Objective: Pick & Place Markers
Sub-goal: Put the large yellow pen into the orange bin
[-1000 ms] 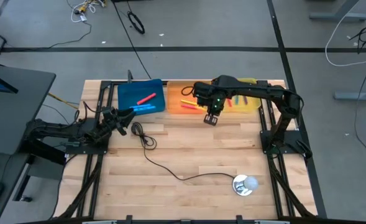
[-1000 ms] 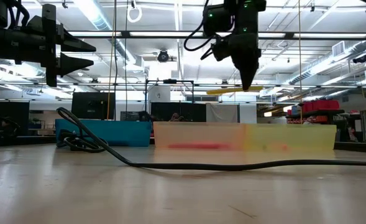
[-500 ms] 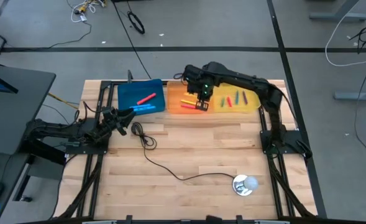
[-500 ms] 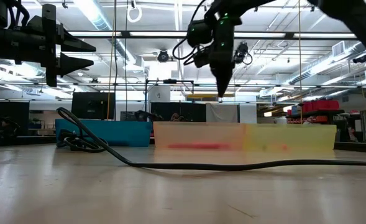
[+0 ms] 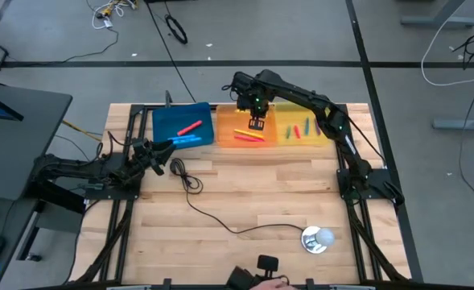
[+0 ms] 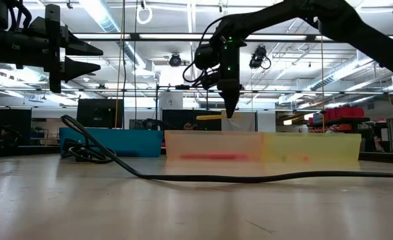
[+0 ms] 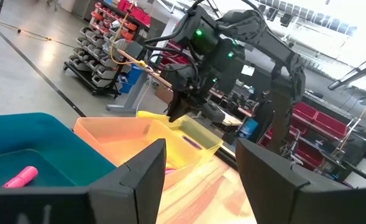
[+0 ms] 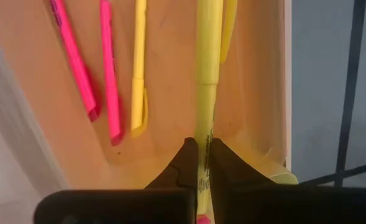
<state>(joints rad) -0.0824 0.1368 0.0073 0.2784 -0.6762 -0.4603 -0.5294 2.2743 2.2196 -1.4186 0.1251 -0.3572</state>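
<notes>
Overhead, right claw [image 5: 257, 122] grips yellow marker [image 8: 207, 68], seemingly above orange tray [image 5: 241, 118].

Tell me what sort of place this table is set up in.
Probably a robotics lab or workshop in a big industrial hall: ceiling strip lights overhead, storage racks of bins in the room behind, and loose cables lying across the concrete floor.

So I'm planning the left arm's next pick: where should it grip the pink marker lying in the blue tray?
Probably mid-barrel, coming straight down from above and closing across its width. The slim pink marker lies flat and diagonal on the blue plastic tray's floor, clear of the walls, and the two blue markers beside it lie apart from it.
</notes>
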